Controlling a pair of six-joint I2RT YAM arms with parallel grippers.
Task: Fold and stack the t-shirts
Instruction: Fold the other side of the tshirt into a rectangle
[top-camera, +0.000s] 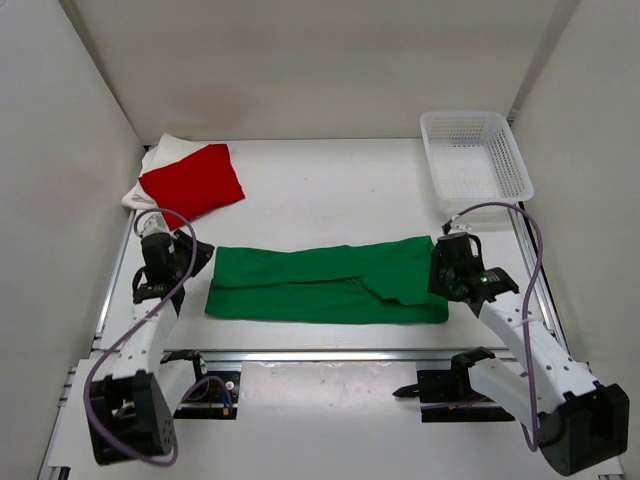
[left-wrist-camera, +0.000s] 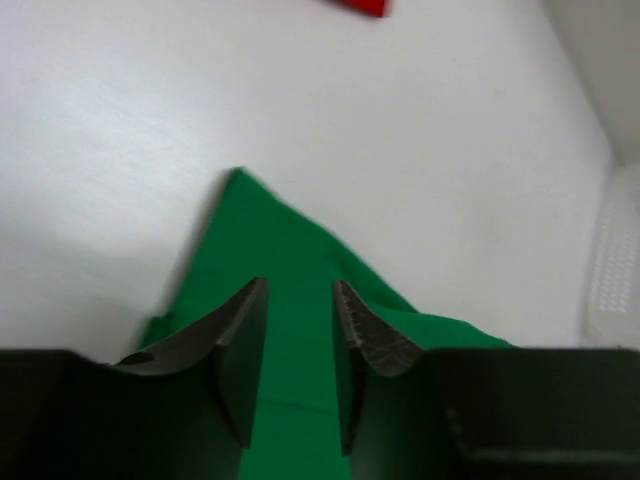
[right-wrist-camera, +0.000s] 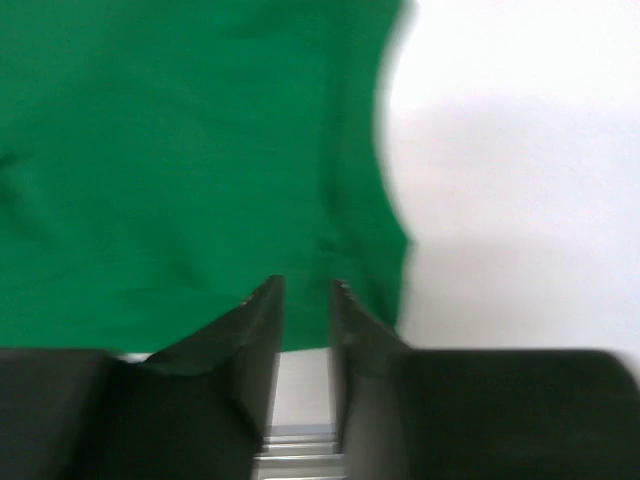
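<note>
The green t-shirt (top-camera: 330, 283) lies flat at mid-table, folded into a long band running left to right. My left gripper (top-camera: 203, 260) hovers at its left end. In the left wrist view the left gripper (left-wrist-camera: 298, 285) is open, and the green t-shirt (left-wrist-camera: 290, 260) shows flat in the gap below the jaws. My right gripper (top-camera: 441, 272) is at the band's right end. The right gripper (right-wrist-camera: 307, 283) is open over the near right corner of the green t-shirt (right-wrist-camera: 180, 160), gripping nothing. The folded red t-shirt (top-camera: 195, 182) rests on the white t-shirt (top-camera: 160, 158) at the back left.
A white mesh basket (top-camera: 475, 160) stands at the back right, its edge also showing as the basket (left-wrist-camera: 612, 270) in the left wrist view. White walls enclose the table on three sides. A metal rail (top-camera: 330, 354) runs along the near edge, between the arm bases.
</note>
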